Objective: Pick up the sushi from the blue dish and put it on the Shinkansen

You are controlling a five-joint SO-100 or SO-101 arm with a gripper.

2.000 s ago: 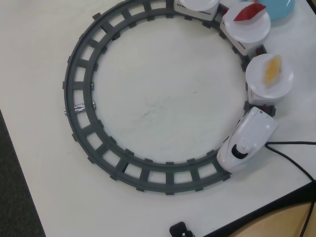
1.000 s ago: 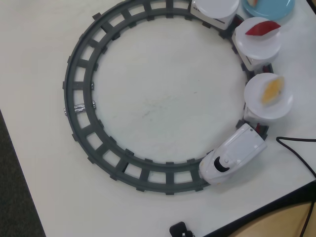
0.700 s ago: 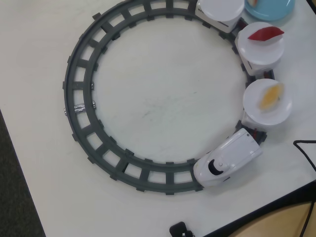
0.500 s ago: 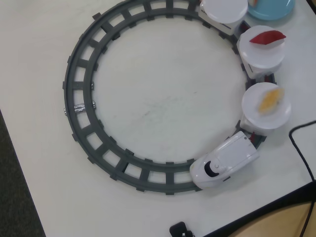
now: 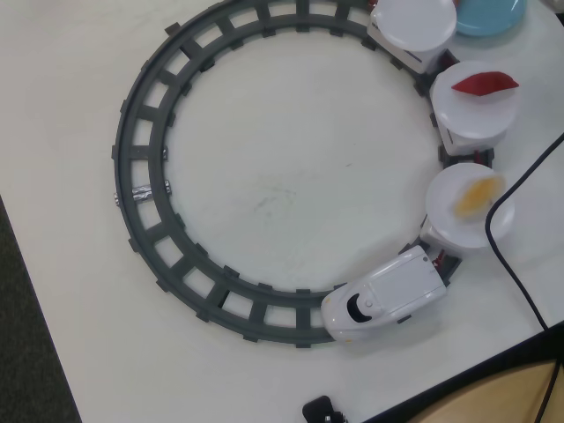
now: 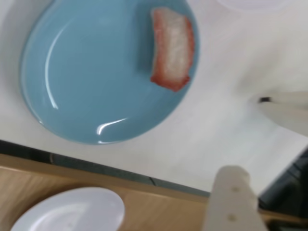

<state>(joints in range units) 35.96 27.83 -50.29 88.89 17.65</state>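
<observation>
In the wrist view the sushi [image 6: 172,48], white with red-pink edges, lies near the right rim of the blue dish [image 6: 86,77]. My gripper [image 6: 248,137] is open and empty, below and to the right of the dish over bare white table; one finger [image 6: 232,197] rises from the bottom edge, the other [image 6: 288,110] enters from the right. In the overhead view only a slice of the blue dish [image 5: 489,13] shows at the top right, and the sushi and gripper are out of view. The Shinkansen [image 5: 388,300] stands on the track at the lower right, its three cars curving up behind it.
The nearest car's plate carries a yellow-orange piece [image 5: 476,196], the middle one a red piece [image 5: 483,84], and the far plate [image 5: 412,22] is bare. The dark grey track [image 5: 141,189] forms a ring on the table. A black cable [image 5: 515,264] runs at the right. A white plate [image 6: 72,211] sits on a wooden surface beyond the table edge.
</observation>
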